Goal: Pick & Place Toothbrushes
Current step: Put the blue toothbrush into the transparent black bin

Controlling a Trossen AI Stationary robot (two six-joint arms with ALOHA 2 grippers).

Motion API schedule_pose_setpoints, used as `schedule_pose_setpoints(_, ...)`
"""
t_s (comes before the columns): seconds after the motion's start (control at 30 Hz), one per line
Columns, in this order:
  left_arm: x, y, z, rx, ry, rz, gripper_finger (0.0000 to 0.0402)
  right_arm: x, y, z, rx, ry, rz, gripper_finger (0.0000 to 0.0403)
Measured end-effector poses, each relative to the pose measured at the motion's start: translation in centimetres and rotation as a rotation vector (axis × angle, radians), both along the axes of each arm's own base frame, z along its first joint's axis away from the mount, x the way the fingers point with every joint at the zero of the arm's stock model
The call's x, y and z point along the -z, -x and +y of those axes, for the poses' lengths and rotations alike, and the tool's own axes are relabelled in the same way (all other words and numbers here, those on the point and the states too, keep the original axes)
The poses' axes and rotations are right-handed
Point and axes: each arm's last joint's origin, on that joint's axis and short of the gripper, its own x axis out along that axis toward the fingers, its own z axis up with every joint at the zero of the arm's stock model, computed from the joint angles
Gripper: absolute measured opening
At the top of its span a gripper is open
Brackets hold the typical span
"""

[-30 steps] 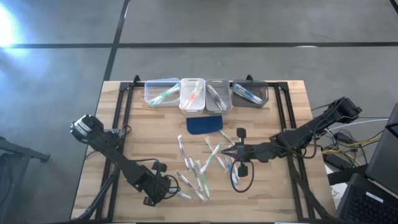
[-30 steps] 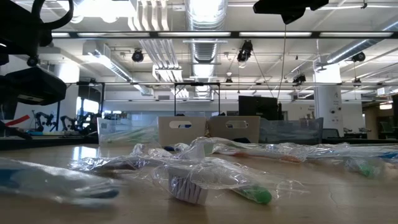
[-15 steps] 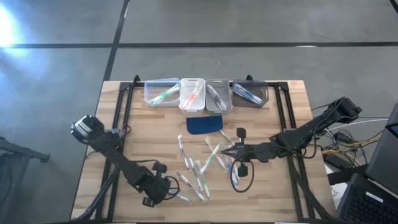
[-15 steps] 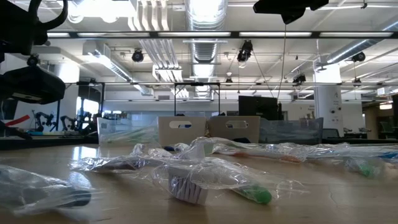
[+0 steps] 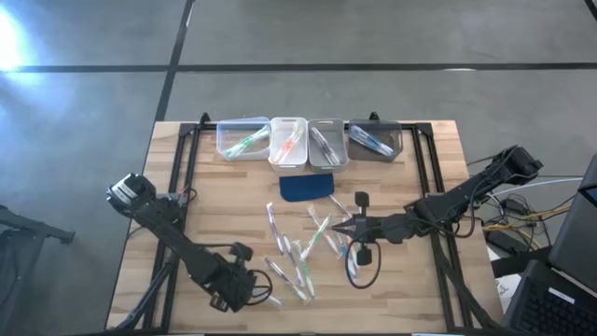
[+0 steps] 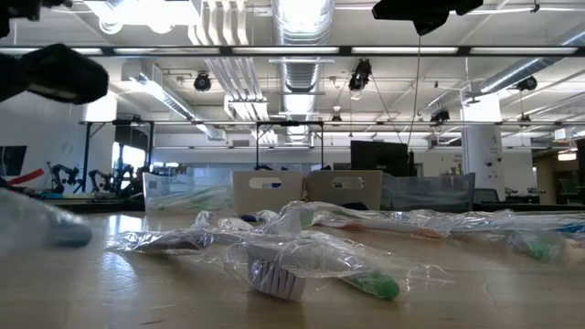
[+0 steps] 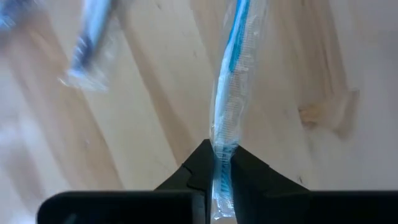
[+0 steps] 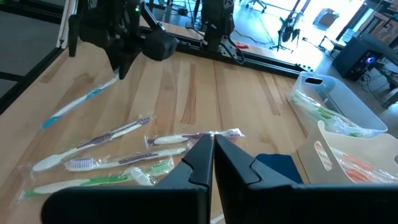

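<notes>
Several wrapped toothbrushes [image 5: 300, 252] lie loose on the wooden table's middle; the right wrist view shows them too [image 8: 118, 158]. My left gripper [image 5: 244, 297] is near the table's front edge, left of the pile, shut on a blue toothbrush [image 7: 230, 81] in a clear wrapper. That brush slants down from the gripper [image 8: 81, 99]. My right gripper [image 5: 340, 227] hovers shut at the pile's right side, holding nothing [image 8: 211, 146]. My left gripper pinches the wrapped blue toothbrush near one end [image 7: 222, 134] between its two fingers, which come from above, pointing steeply down. The brush runs on away from the fingers and slants down toward the table. Whether its free end [image 8: 46, 123] touches the wood, I cannot tell.
Four small bins [image 5: 244, 137] [image 5: 289, 140] [image 5: 328, 142] [image 5: 373, 140] stand in a row at the far edge, each with brushes in it. A dark blue pad [image 5: 306, 187] lies in front of them. Black rails [image 5: 182, 177] run along both table sides.
My left gripper has gone up with the blue toothbrush and rolled a little. In the low view the wrapped brush lay flat at the near left a second ago; now it is raised off that spot.
</notes>
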Motion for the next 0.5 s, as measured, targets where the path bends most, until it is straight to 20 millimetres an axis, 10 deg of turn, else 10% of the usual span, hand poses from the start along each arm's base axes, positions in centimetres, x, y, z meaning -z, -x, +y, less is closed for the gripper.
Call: schedule_pose_setpoints(0.5,-2.0,-1.3,0.4,0.244,-0.406,-0.263,0.0037,0.0,0.0,0.0,0.006,-0.016,-0.002,0.0022)
